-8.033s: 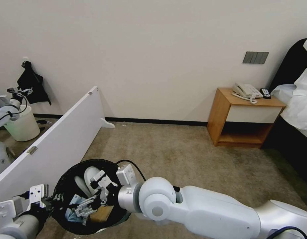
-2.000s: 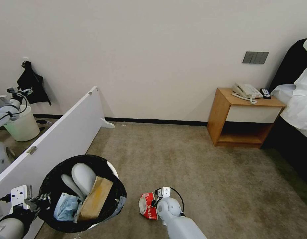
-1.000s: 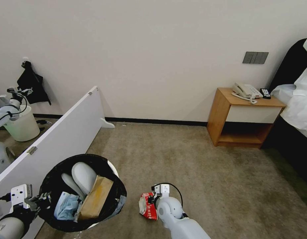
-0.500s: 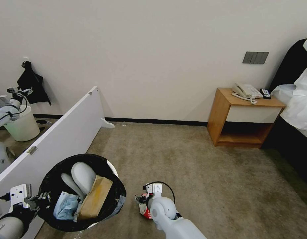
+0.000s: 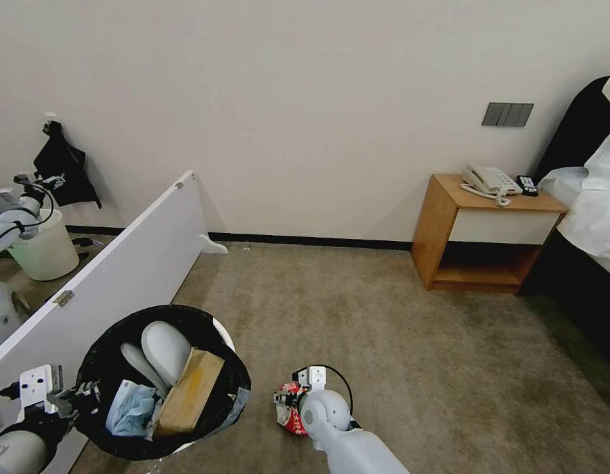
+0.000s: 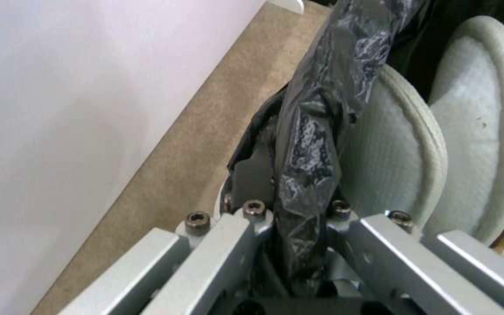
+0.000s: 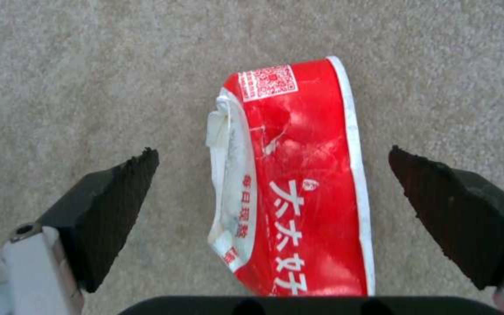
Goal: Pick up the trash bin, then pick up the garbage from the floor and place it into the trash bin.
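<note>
- Your left gripper point(image 6: 299, 245) sits at the near left and is clamped on the black-bagged rim of the trash bin point(image 5: 120, 442), holding the bin beside the white board point(image 5: 114, 289).
- In the bin you see two white slippers point(image 5: 163, 349), a brown paper bag point(image 5: 190, 394) and a pale-blue mask point(image 5: 130, 408).
- Your right gripper point(image 7: 272, 183) hangs low over the carpet point(image 5: 397, 329), just right of the bin, fingers point(image 7: 106, 205) spread wide.
- The red snack packet point(image 7: 299, 188) lies flat on the carpet between those fingers; you cannot tell if either pad touches it.
- Farther right, a wooden nightstand point(image 5: 479, 230) stands against the wall.
</note>
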Robot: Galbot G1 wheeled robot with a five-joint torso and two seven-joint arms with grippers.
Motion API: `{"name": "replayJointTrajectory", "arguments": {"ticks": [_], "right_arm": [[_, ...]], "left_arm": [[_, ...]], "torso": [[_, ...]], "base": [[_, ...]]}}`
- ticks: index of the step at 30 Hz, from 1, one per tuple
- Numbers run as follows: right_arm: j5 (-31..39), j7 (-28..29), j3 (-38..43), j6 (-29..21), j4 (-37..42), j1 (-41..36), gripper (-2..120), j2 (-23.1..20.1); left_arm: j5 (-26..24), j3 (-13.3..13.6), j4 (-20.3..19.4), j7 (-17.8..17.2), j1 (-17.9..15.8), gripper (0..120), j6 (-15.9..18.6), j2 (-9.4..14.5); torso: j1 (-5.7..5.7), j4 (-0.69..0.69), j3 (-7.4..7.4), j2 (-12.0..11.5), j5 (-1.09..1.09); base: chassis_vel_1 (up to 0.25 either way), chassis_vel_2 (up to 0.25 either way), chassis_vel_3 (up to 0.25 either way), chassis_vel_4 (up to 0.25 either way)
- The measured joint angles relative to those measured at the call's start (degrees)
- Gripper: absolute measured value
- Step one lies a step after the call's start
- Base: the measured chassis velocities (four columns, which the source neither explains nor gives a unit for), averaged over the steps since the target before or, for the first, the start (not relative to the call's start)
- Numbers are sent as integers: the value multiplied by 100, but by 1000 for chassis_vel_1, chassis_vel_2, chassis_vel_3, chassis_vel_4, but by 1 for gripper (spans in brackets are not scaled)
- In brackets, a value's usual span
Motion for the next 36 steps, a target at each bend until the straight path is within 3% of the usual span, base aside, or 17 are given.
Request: {"name": "replayJointTrajectory", "arguments": {"ticks": [30,31,32,36], "right_arm": [[-452,-524,105,175,-962,262,99,292],[-433,-552,103,175,-998,281,95,306],[-410,-644,37,175,-1098,294,81,312],[-409,-678,19,182,-1162,301,67,315]], "left_arm": [[60,15,-88,-25,30,3,0,-60],[60,16,-88,-25,29,3,0,-60],[61,32,-87,-25,15,3,0,-60],[62,46,-79,-25,2,3,0,-58]], "torso": [[0,1,0,0,0],[0,2,0,0,1],[0,1,0,0,1],[0,1,0,0,1]], "base": [[0,0,0,0],[0,0,0,0],[0,0,0,0],[0,0,0,0]]}}
